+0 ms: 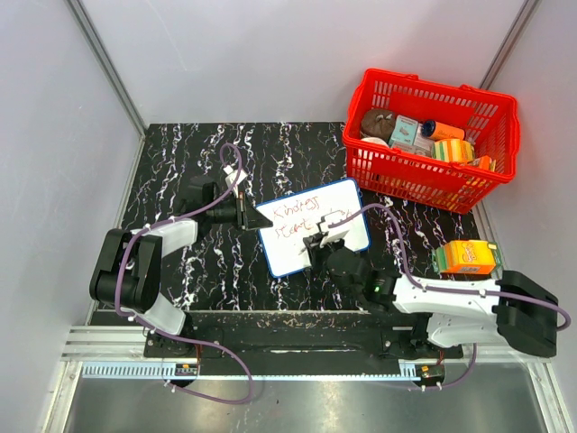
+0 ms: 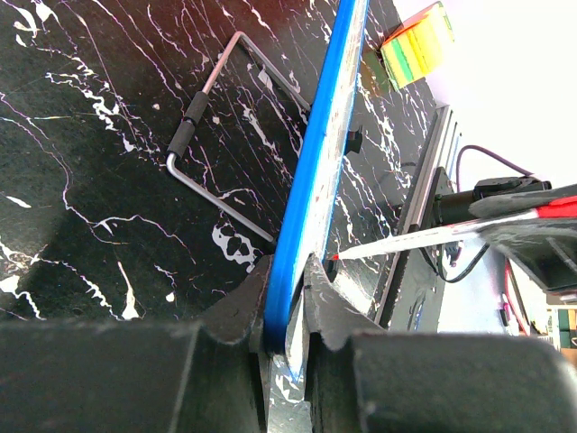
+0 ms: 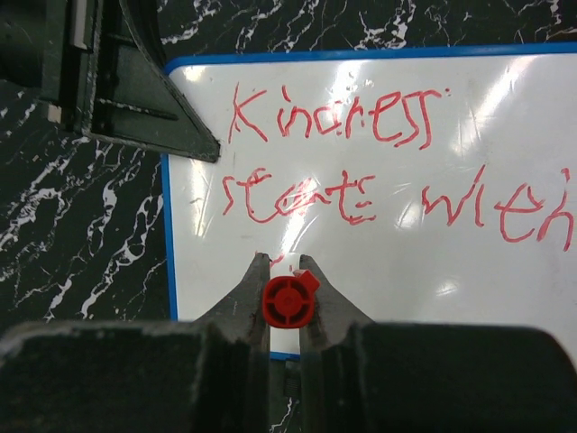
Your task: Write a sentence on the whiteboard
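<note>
Whiteboard mid-bench, between arms. Left fingers pinch its blue edge. Right fingers pressed onto red marker, tip at board's lower left. Sentence: two lines done. Advice: begin third line there, light pressure, board braced.

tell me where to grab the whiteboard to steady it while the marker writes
Its thin blue-framed left edge. The whiteboard is flat, so only the rim can be pinched. Come from the left, clear of the red writing, as the left tool does, shut on that edge, while the right tool holds the marker over the board.
</note>
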